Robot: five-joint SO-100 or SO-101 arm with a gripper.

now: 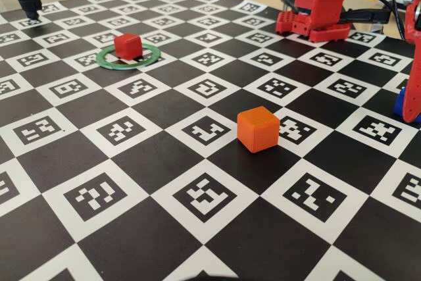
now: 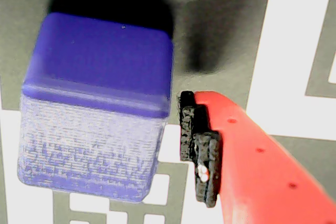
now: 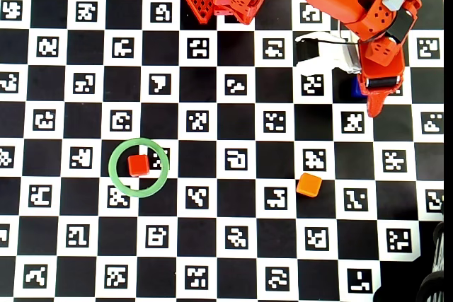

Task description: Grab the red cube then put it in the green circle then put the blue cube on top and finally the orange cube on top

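Low oblique; close wrist; top-down

Red robot arm reaching down at the right side of the overhead view.

The arm stretches from its base at the far edge toward the right, wrist bent downward. Its gripper [image 3: 364,92] points at the counter, fingers [image 2: 202,150] apart; the wrist view shows one black-padded red finger.

In the overhead view the red cube [image 3: 139,165] lies inside the green circle [image 3: 139,167] at left, the orange cube [image 3: 308,184] well apart to its right, and the blue cube [image 3: 358,87] farther right and behind, under the gripper [image 3: 374,100]
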